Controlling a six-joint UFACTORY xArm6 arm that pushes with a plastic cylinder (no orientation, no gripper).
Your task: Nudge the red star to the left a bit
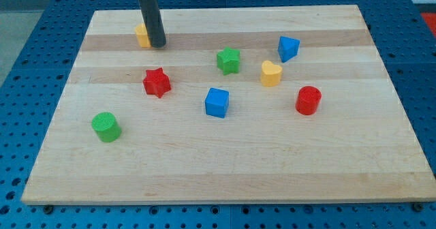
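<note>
The red star (157, 82) lies on the wooden board (225, 168), left of the middle. My tip (158, 45) rests on the board near the view's top left, above the red star and apart from it. The tip stands right beside a yellow block (142, 35), which the rod partly hides; its shape cannot be made out.
A green star (229, 60), a blue triangular block (288, 48), a yellow heart (270, 73) and a red cylinder (308, 100) lie to the right. A blue cube (217, 102) sits near the middle. A green cylinder (106, 127) sits at the lower left.
</note>
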